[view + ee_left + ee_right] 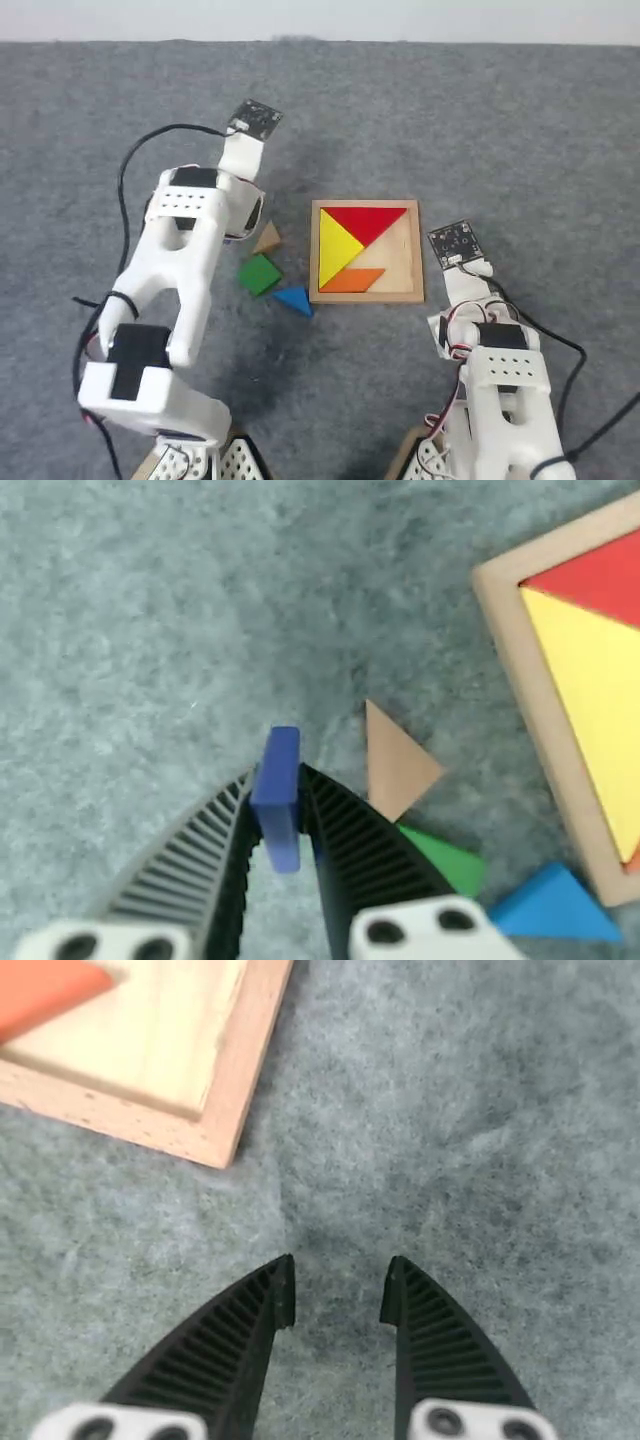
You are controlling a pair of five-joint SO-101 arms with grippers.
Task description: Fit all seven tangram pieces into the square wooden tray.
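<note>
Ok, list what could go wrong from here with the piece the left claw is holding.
1. The left claw grips the dark blue wooden piece edge-on, with the piece poking past the tips. It may twist or slip on the way.
2. The tan wooden triangle and green wooden square lie right beside the claw, so a swing could knock them.
3. The square wooden tray is partly filled. The piece could land tilted on a neighbour or on the rim.

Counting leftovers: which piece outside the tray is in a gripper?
The dark blue piece, pinched in the left gripper; the tan triangle, green piece and light blue triangle lie free.
</note>
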